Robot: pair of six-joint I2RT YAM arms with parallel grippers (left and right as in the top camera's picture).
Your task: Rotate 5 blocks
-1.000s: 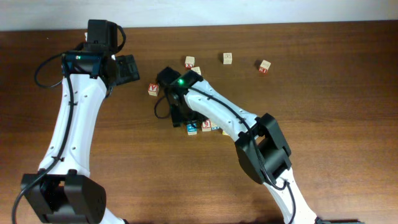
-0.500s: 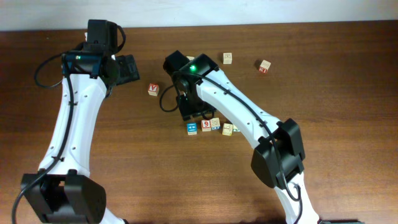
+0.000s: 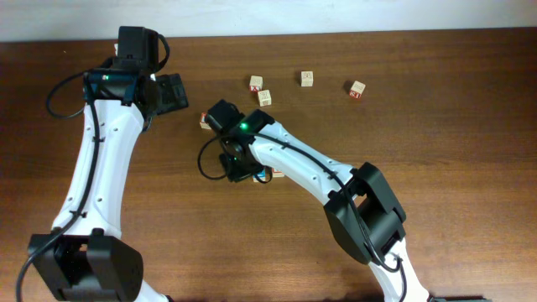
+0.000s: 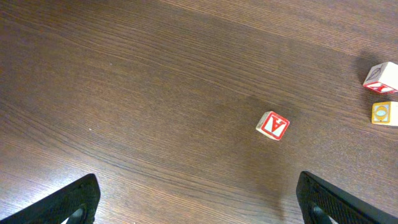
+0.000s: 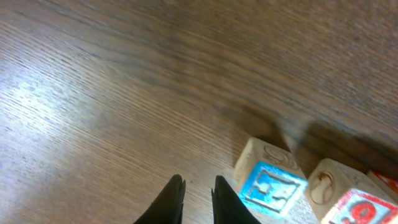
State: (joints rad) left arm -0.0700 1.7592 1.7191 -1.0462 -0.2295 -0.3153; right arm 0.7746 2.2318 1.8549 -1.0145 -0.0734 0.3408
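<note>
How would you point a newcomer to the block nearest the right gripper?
Find the right arm lying across the middle of the table. In its wrist view, look just beside the right gripper. The first cube there is the blue block: its face is blue, whereas its neighbour shows red.

Red "A" on pale cube

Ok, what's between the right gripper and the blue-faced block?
Nothing but a narrow strip of bare tabletop, shown in the right wrist view; the right gripper and blue-faced block are apart.
</note>
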